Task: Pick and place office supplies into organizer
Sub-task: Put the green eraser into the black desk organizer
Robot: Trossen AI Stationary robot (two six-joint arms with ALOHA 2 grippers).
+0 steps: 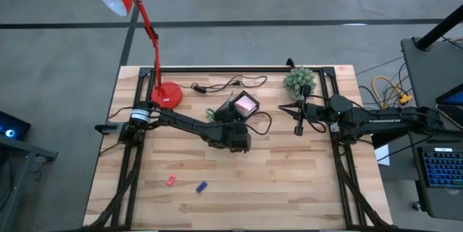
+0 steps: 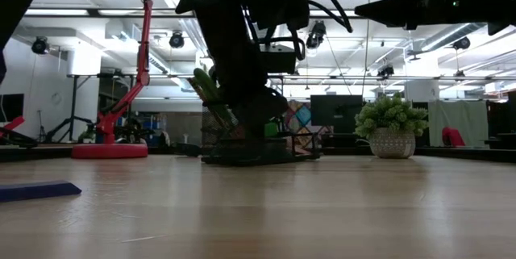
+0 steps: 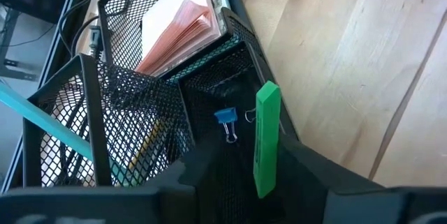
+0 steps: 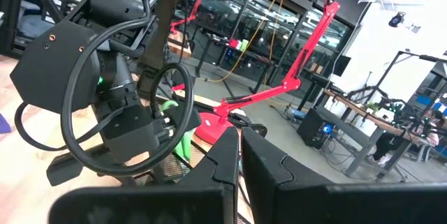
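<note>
Peering past the left tool (image 3: 255, 165), only its wrist view shows a blue binder clip (image 3: 226, 119).

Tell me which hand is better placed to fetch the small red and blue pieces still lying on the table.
Probably the left. The left hand sits over the organizer, on the side of the red piece and blue piece. The right hand waits farther away.

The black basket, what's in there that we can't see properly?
- Organizer, high view: the left gripper and arm cover most of it; only the pink pad and something green show.
- Low view: the dark arm blocks the organizer's middle.
- Left wrist view: the green piece sits between the fingers; whether it touches the bottom is hidden. The teal pen is cut off by the edge.
- Red piece and blue piece: too small to identify.
</note>
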